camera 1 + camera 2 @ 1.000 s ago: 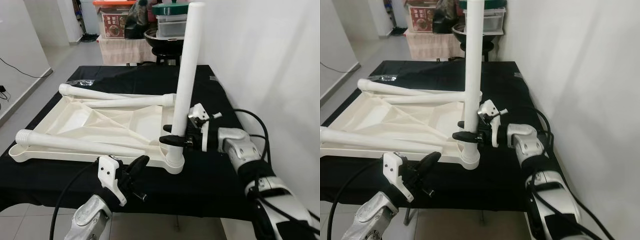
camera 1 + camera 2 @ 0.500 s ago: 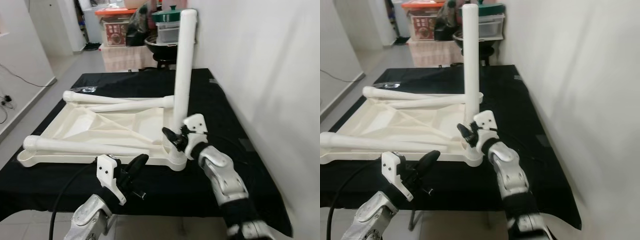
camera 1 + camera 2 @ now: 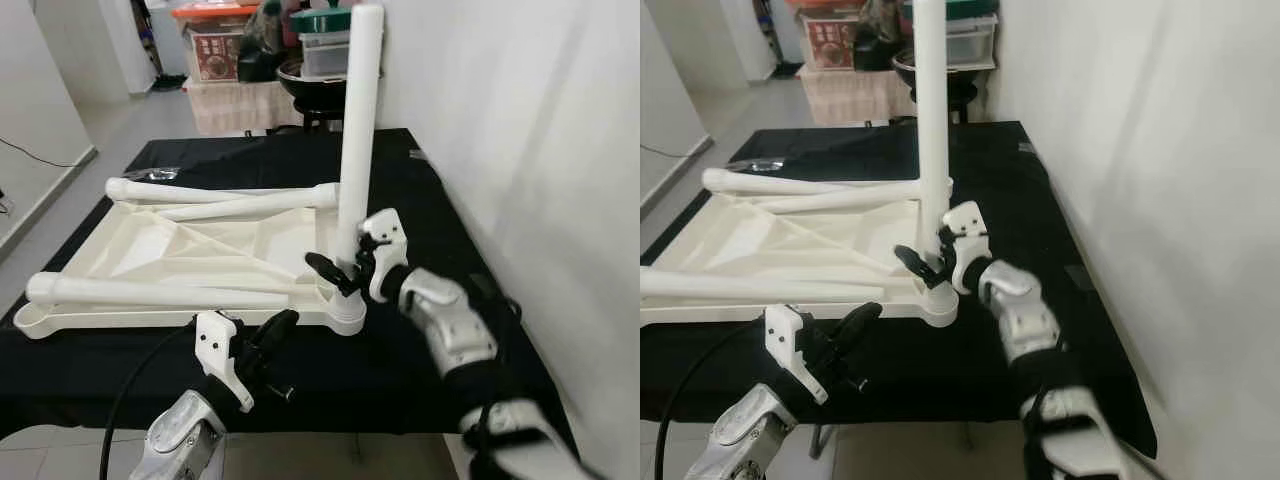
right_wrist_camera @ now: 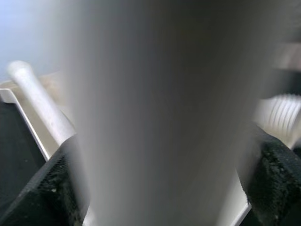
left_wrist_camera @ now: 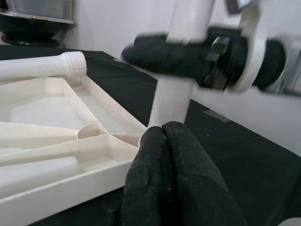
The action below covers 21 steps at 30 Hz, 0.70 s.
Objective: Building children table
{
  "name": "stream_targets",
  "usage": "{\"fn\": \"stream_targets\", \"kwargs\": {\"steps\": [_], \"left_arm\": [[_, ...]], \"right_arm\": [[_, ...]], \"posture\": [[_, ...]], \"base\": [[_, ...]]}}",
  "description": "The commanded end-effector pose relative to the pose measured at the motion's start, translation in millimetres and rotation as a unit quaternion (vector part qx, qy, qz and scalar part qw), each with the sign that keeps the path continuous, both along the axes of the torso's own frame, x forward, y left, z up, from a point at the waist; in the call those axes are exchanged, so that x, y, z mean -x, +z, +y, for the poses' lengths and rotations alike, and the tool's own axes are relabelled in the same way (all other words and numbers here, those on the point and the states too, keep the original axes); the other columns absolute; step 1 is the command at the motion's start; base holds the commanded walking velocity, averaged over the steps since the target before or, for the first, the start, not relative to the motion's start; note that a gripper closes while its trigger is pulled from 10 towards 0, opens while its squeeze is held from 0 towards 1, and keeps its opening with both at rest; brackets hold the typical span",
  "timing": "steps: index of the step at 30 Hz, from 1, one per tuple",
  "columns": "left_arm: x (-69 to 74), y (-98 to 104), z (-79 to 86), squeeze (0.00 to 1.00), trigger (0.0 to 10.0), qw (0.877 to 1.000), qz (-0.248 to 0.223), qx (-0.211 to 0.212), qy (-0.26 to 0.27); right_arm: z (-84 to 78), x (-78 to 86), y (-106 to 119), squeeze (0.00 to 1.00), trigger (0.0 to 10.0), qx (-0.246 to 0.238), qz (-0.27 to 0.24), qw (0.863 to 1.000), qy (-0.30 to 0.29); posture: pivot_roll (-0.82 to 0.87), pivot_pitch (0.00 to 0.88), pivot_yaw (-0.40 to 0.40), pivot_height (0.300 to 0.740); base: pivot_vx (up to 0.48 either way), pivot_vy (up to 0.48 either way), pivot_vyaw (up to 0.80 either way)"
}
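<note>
A white plastic table top point(image 3: 170, 240) lies upside down on the black-covered table point(image 3: 420, 190). One white leg point(image 3: 355, 130) stands upright in its near right corner socket. My right gripper point(image 3: 340, 272) is shut on that leg just above the socket; in the right wrist view the leg point(image 4: 155, 113) sits between the black fingers point(image 4: 56, 188). Three loose legs lie on the top, one along the front point(image 3: 150, 292) and two at the back point(image 3: 250, 203). My left gripper point(image 3: 275, 330) hovers at the table's front edge, shut on nothing, its fingertips point(image 5: 169, 155) close to the socket.
A white wall point(image 3: 520, 120) runs close along the table's right side. Behind the table stand storage boxes point(image 3: 225, 50) and a dark pot point(image 3: 310, 75). Grey floor lies to the left. A black cable point(image 3: 130, 390) trails from my left arm.
The camera has shifted. My right gripper keeps its hold low on the leg, while its forearm now comes in from nearer me. The leg stands straighter. The left arm is unchanged.
</note>
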<state>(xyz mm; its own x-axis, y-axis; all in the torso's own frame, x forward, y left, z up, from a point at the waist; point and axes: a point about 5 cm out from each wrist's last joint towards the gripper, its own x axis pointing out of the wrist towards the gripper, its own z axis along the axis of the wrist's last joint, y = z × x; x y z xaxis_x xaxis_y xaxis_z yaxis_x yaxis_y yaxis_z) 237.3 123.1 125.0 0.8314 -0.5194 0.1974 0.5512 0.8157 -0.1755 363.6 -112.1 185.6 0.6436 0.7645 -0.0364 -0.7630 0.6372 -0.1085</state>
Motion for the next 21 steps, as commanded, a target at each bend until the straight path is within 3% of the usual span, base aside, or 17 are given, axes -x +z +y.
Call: {"fn": "stream_targets", "kwargs": {"steps": [1, 6, 10, 11, 18, 21], "left_arm": [[0.7, -1, -0.4, 0.00, 10.0, 1.000, 0.000, -0.001, 0.001], [1.1, -1, -0.4, 0.00, 10.0, 1.000, 0.000, -0.002, 0.002], [1.4, -1, -0.1, 0.00, 10.0, 1.000, 0.000, -0.003, 0.002], [1.8, -1, 0.1, 0.00, 10.0, 1.000, 0.000, -0.003, 0.002], [3.0, 0, 1.0, 0.00, 10.0, 1.000, 0.000, -0.004, 0.003], [3.6, 0, 1.6, 0.00, 10.0, 1.000, 0.001, -0.003, 0.003]], "right_arm": [[3.2, 1.5, -1, 0.00, 10.0, 0.022, 0.002, 0.996, 0.083], [0.0, 4.7, -3, 0.00, 10.0, 0.057, 0.016, 0.983, 0.175], [-0.2, 3.8, -3, 0.00, 10.0, 0.052, 0.033, 0.978, 0.198], [1.3, 2.5, -3, 0.00, 0.0, 0.043, 0.039, 0.979, 0.197], [2.1, 2.9, -7, 0.00, 0.0, 0.028, 0.046, 0.977, 0.205], [-4.7, 4.3, -11, 0.00, 0.0, 0.020, 0.046, 0.978, 0.201]], "posture": [[-0.02, 0.000, -0.004, 0.740], [-0.01, 0.000, -0.006, 0.740], [-0.01, 0.000, -0.007, 0.740], [0.00, 0.000, -0.011, 0.740], [0.00, 0.000, -0.006, 0.740], [0.00, 0.000, 0.001, 0.740]], "base": [[0.000, 0.000, 0.00], [0.000, 0.000, 0.00], [0.000, 0.000, 0.00], [0.000, 0.000, 0.00], [0.000, 0.000, 0.00], [0.000, 0.000, 0.00]]}}
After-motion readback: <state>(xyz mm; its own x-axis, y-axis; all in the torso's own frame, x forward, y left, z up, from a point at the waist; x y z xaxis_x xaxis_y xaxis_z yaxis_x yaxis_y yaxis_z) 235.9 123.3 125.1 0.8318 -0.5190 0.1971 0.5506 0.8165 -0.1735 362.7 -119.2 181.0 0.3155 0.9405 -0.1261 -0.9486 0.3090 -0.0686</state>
